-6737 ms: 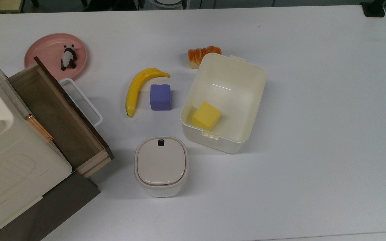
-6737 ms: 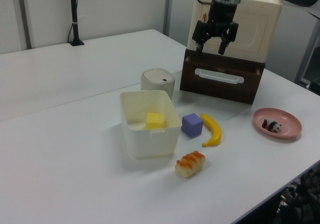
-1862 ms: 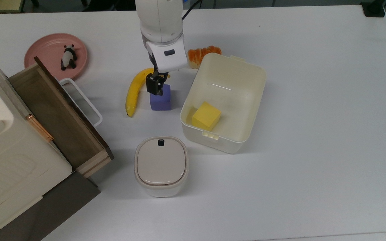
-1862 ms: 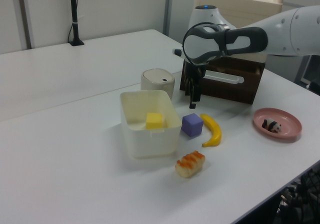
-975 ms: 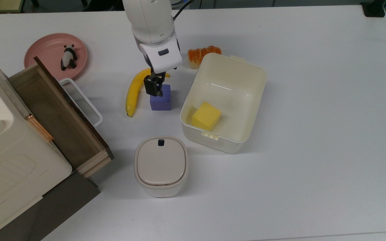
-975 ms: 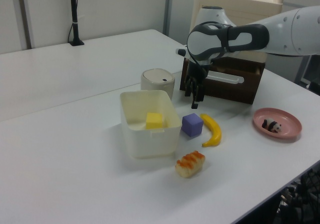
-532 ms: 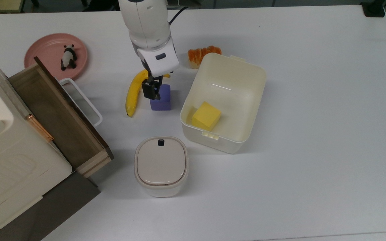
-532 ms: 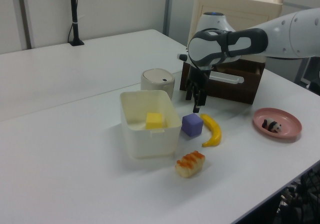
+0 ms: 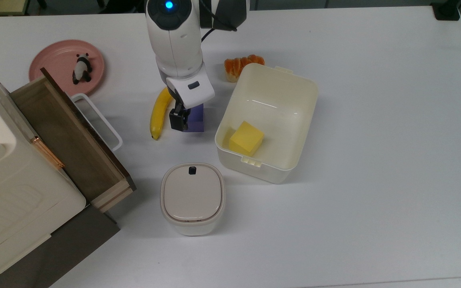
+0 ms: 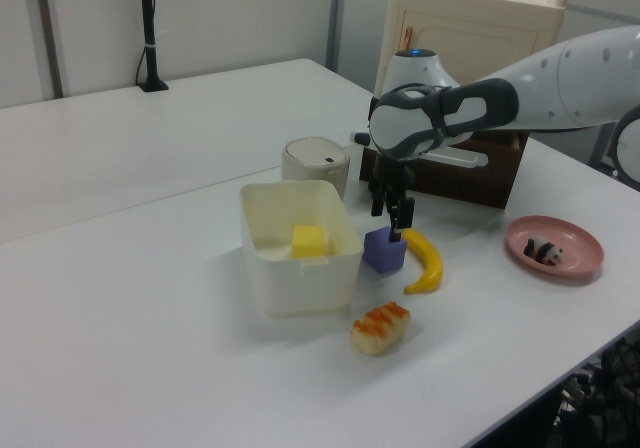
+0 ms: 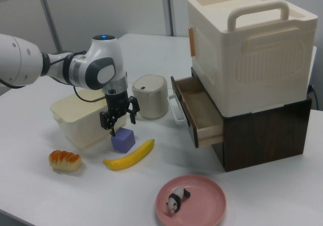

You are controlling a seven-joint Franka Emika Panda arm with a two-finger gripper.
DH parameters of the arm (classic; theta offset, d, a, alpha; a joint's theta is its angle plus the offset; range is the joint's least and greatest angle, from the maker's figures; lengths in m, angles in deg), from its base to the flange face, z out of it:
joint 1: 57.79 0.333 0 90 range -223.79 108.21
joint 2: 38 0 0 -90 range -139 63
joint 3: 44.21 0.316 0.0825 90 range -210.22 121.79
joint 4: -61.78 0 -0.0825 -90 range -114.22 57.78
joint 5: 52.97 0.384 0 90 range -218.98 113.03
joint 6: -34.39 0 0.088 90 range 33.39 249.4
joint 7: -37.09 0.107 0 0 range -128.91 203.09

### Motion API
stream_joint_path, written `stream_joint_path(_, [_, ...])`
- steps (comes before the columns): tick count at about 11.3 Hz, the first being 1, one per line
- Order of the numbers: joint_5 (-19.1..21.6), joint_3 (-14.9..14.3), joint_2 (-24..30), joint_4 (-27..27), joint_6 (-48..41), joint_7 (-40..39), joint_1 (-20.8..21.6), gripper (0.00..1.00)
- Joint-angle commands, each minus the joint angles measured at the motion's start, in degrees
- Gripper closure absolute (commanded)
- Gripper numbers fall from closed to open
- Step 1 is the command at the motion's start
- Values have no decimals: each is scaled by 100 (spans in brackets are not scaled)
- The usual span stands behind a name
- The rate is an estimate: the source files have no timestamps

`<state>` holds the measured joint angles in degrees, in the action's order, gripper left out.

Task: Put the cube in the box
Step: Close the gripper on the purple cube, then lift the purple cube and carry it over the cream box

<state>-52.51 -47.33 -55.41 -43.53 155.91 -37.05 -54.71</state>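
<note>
Purple-blue and matte, the cube (image 9: 195, 121) is seen at the centre-left of the top view, resting on the white table (image 9: 374, 120) between the banana (image 9: 159, 110) and the box (image 9: 268, 120), apart from both. The gripper (image 11: 119, 120) is poised directly above the cube, its fingers spread apart with nothing held, as is shown best in the right view; the tips appear level with the cube's upper edge. The step in hand is judged to be the descent for the grasp. A further lowering is called for, so that the fingers straddle two opposite faces, then a closing, a lift above the box wall and a carry towards the right of the top view. A yellow cube (image 9: 246, 138) already lies in the box's lower-left corner, so a release over the bare floor beyond it would be preferred. The banana lies close by one finger and could be nudged. A lidded bin (image 9: 192, 197), a bread roll (image 9: 236, 66), a pink plate (image 9: 54, 62) bearing a panda figure (image 9: 81, 69) and an open wooden drawer (image 9: 70, 140) stand off the path.
</note>
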Motion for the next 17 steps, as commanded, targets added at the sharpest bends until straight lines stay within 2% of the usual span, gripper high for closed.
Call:
stream_joint_path(1, [-326,-31,-52,-95,135,-162,52,0])
stream_joint_path(9, [-564,-23,-211,-86,135,-171,78,0])
stream_joint_path(10, [-643,-22,-237,-86,135,-171,78,4])
stream_joint_path(11, [-731,-14,-237,-86,135,-276,78,17])
stream_joint_path(12, [-757,-14,-237,-86,144,-477,78,37])
stream_joint_path(13, [-758,-14,-237,-77,144,-522,78,52])
stream_joint_path(14, [-758,-14,-237,-77,135,-523,70,62])
stream_joint_path(15, [-758,-14,-237,-69,144,-523,69,69])
stream_joint_path(17, [-758,-14,-237,-51,135,-523,70,70])
